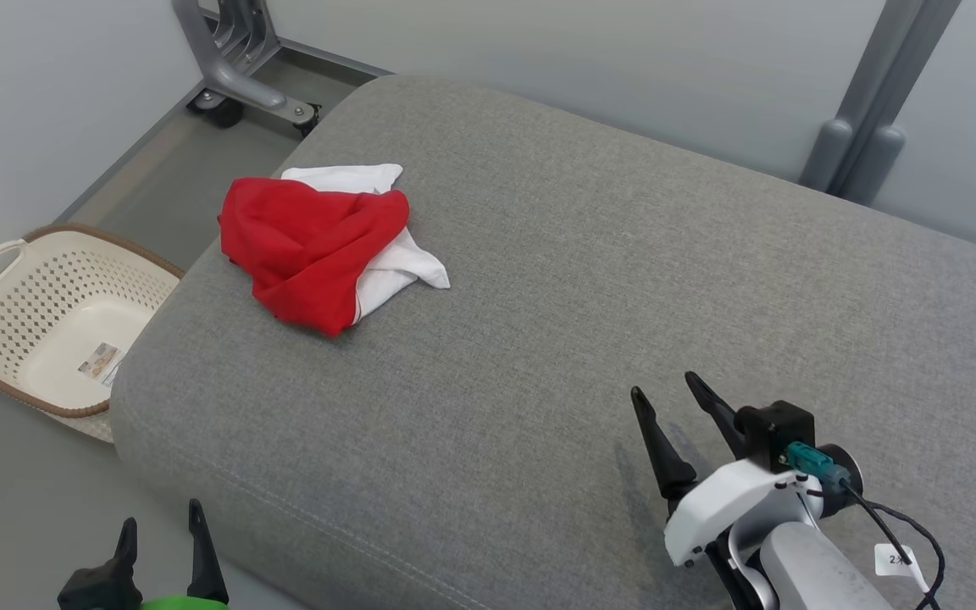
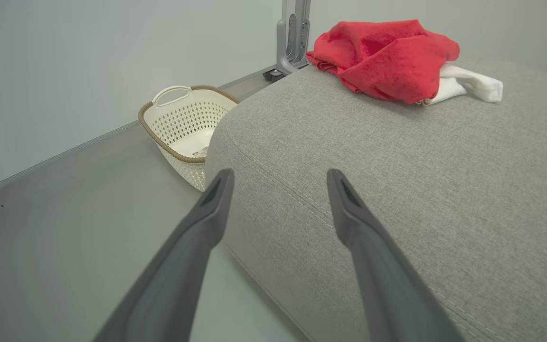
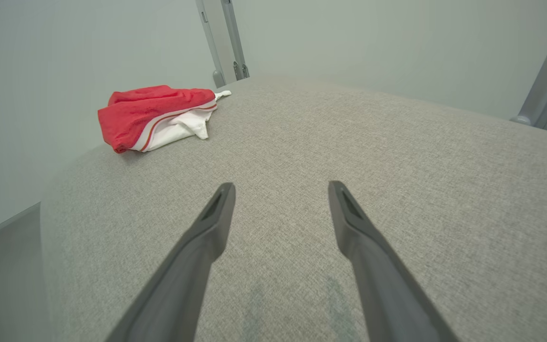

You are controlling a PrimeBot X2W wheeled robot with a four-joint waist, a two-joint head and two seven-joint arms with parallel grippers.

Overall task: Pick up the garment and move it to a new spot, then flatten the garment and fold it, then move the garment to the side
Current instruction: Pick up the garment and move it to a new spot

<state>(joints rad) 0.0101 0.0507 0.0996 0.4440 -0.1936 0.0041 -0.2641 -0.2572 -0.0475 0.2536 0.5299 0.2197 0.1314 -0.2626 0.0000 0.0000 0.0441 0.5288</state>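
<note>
You have the garment [image 1: 310, 250] lying crumpled in the upper left of the head view. It rests on the grey fabric cushion [image 1: 556, 280], close to the cushion's far left corner. It is red cloth bunched over white cloth, with the white showing along its upper edge and at its lower right. Nothing touches it.

Your left gripper [image 1: 161, 512] sits at the bottom left of the head view, just beside the cushion's near left edge. Its 2 dark fingers are spread apart and grasp nothing. In the left wrist view those fingers rise from the bottom edge with a wide gap between them, and the cushion's rounded corner lies past their tips. The garment [image 2: 387, 57] is at the top right of that frame, well apart from them.

Your right gripper [image 1: 664, 383] is at the lower right of the head view, above the cushion, released and empty too. In the right wrist view bare grey fabric shows between its fingers, and the garment [image 3: 150, 114] lies at the upper left, well apart.

A cream perforated basket [image 1: 56, 288] with a brown rim stands on the floor [image 1: 13, 508] at the left edge of the head view, just beside the cushion. A label [image 1: 100, 363] lies in its bottom. A grey metal frame [image 1: 234, 68] stands at the top left.
</note>
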